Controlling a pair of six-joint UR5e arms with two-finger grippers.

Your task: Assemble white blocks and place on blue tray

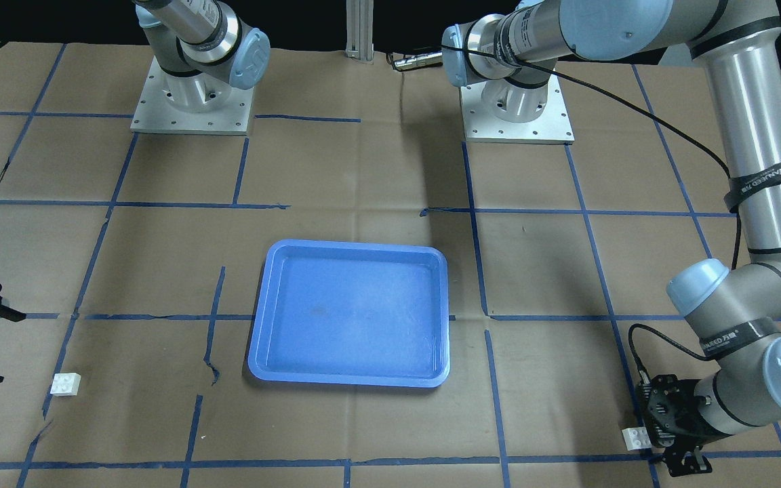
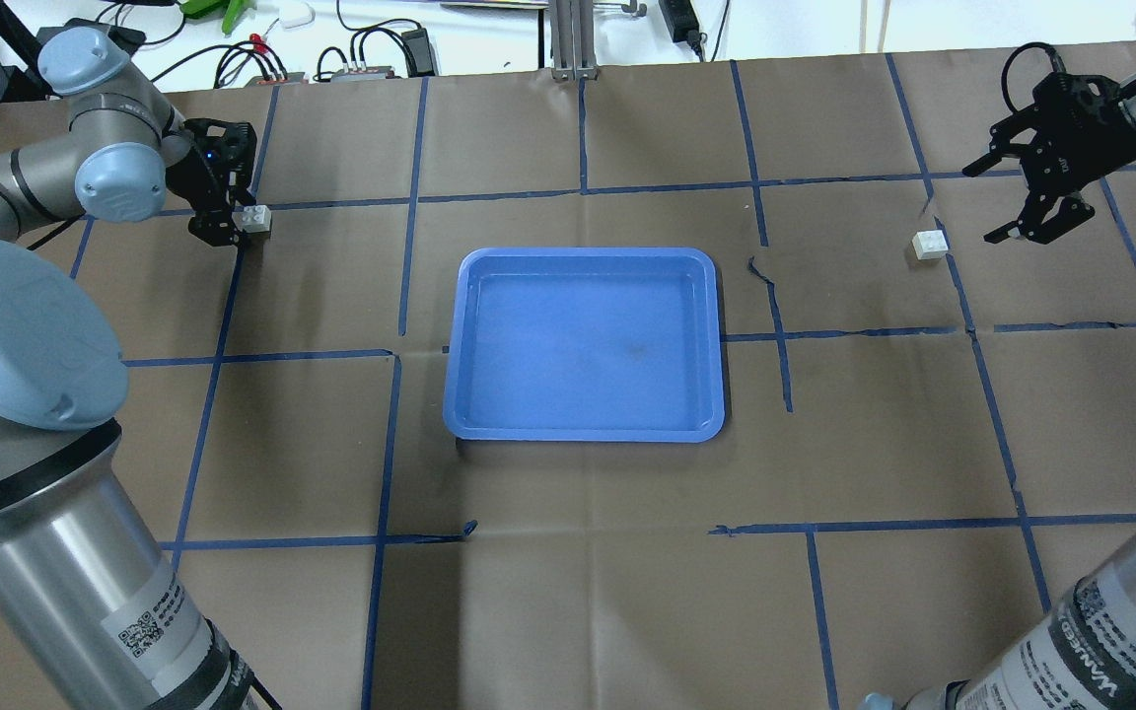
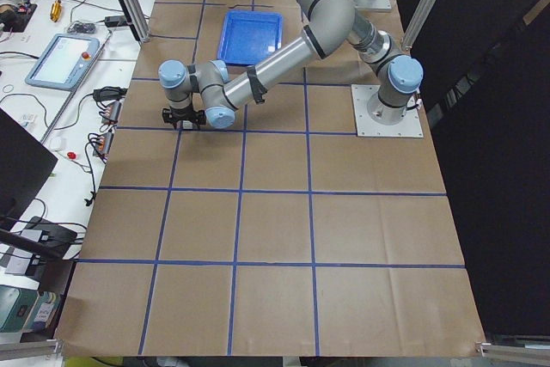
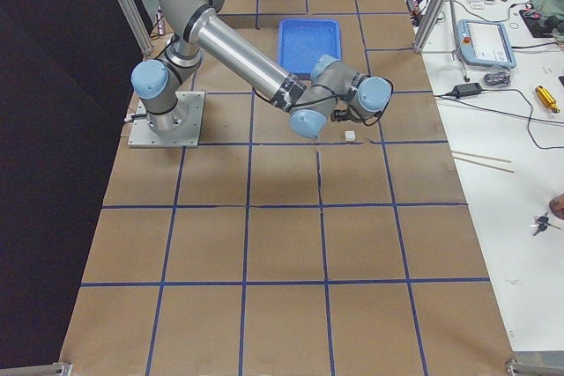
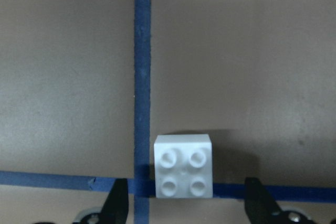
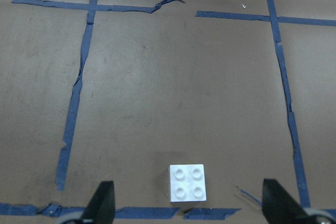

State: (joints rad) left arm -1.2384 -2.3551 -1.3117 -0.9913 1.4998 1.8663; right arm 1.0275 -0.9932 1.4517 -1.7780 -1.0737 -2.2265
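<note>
The blue tray [image 2: 583,340] lies empty at the table's middle and also shows in the front view [image 1: 350,315]. One white block [image 2: 254,219] sits on blue tape at the far left. My left gripper [image 2: 228,212] is open and low over it; in the left wrist view the block [image 5: 184,173] lies between the fingertips [image 5: 116,203], which do not touch it. The other white block [image 2: 930,244] sits at the far right. My right gripper [image 2: 984,202] is open just beyond it; the right wrist view shows this block [image 6: 187,182] ahead, between the spread fingers [image 6: 102,200].
Brown paper with a blue tape grid [image 2: 400,355] covers the table. The two arm bases [image 1: 192,102] [image 1: 516,108] stand on the robot's side. Cables and devices [image 2: 361,59] lie beyond the far edge. The tape is torn near the right block [image 6: 157,8].
</note>
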